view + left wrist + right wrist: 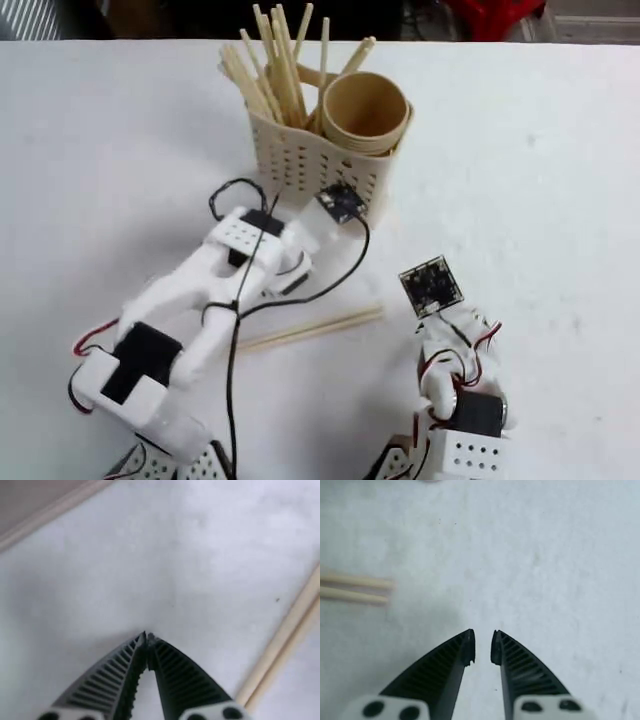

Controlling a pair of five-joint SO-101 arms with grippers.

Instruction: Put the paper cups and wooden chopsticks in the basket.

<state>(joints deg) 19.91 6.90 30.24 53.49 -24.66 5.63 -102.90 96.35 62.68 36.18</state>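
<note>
Pair of pale wooden chopsticks lying flat on the white table, in the open space between the two white robot arms and in front of the cream perforated plastic basket. The two sticks lie side by side, touching. Seen from above, their long axis runs almost across the table, rising slightly toward the far side as it goes right. One end lies beside the left arm, under its black cable, and the other end points toward the right arm. The basket already holds a stack of tan paper cups and a bundle of upright chopsticks leaning out over its rim. The left gripper hangs just above the bare table with its black ribbed jaws pressed together, holding nothing, and the loose pair shows close by in its wrist view. The right gripper also points down at bare table, its jaws a narrow gap apart and empty, with the ends of the pair off to one side. The sticks are likely very light, stiff and smooth, and may roll or slip apart if nudged. Because they sit so low, the fingertips would probably need to come right down to the table surface. The safest hold looks to be across both sticks near the middle, so they lift level and do not tip.
</note>
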